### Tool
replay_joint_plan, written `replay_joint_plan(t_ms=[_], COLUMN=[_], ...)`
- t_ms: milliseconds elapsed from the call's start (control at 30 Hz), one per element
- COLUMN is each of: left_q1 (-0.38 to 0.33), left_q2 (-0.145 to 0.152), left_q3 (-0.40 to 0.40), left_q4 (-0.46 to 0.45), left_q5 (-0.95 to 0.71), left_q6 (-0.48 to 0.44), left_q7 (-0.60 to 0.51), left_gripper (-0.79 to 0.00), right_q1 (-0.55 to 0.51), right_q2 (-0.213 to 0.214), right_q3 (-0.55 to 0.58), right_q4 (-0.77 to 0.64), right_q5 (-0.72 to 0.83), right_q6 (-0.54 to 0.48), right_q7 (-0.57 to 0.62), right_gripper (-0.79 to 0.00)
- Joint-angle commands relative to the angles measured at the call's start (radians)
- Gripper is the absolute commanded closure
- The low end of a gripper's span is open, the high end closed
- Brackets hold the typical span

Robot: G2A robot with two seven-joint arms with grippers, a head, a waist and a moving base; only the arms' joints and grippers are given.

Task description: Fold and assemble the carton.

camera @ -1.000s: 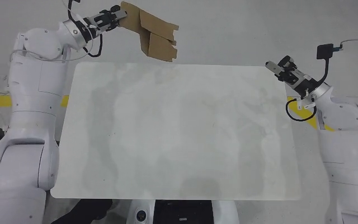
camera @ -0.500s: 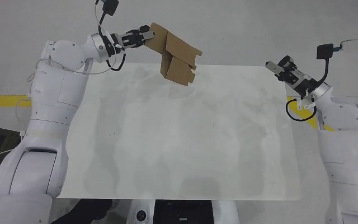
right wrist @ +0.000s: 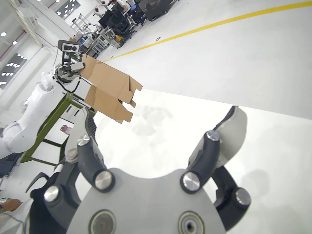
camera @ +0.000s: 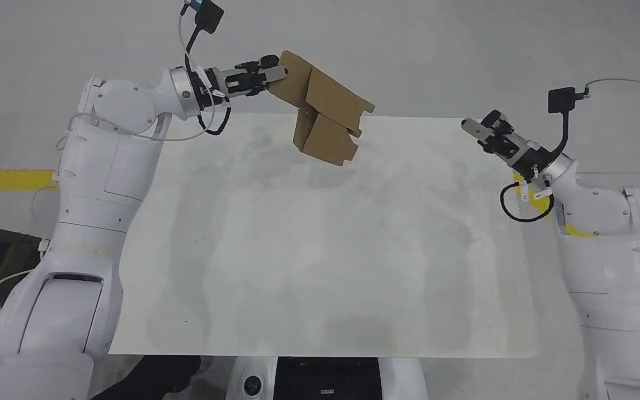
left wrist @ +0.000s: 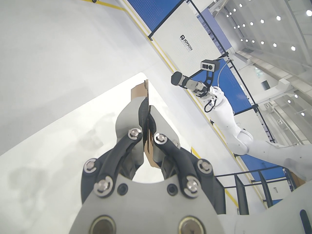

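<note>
**Carton held aloft over the table's far edge**

A brown, partly folded carton [camera: 325,115] is pinched at one edge by the fingers of the left gripper [camera: 272,72], which are pressed tight onto the cardboard. It is carried in the air above the far edge of the white table [camera: 330,260], left of centre, with its loose flaps hung toward the tabletop but not touching it. The right gripper [camera: 472,125] is held near the table's far right corner, well apart from the carton, its fingers spread wide.
</note>
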Motion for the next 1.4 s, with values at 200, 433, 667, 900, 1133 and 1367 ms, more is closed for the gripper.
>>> replay_joint_plan(t_ms=[200,433,667,900,1133,1367], left_q1=[0.012,0.023,0.034,0.045,0.049,0.052], left_q2=[0.006,0.008,0.011,0.015,0.018,0.02], left_q3=[0.001,0.012,0.017,0.017,0.02,0.021], left_q4=[-0.024,-0.042,-0.065,-0.091,-0.1,-0.101], left_q5=[-0.06,-0.098,-0.168,-0.226,-0.262,-0.282], left_q6=[-0.012,-0.022,-0.01,0.014,0.036,0.048], left_q7=[-0.076,-0.117,-0.166,-0.212,-0.23,-0.238], left_gripper=[0.0,0.0,0.0,0.0,0.0,0.0], right_q1=[0.088,0.174,0.244,0.278,0.302,0.319], right_q2=[-0.023,-0.051,-0.078,-0.084,-0.08,-0.071], right_q3=[-0.147,-0.281,-0.398,-0.487,-0.558,-0.62], right_q4=[0.126,0.229,0.299,0.331,0.341,0.325], right_q5=[0.204,0.335,0.383,0.426,0.462,0.51], right_q6=[-0.08,-0.172,-0.222,-0.265,-0.295,-0.317], right_q7=[0.171,0.309,0.312,0.269,0.239,0.216], right_gripper=[-0.785,-0.785,-0.785,-0.785,-0.357,-0.052])
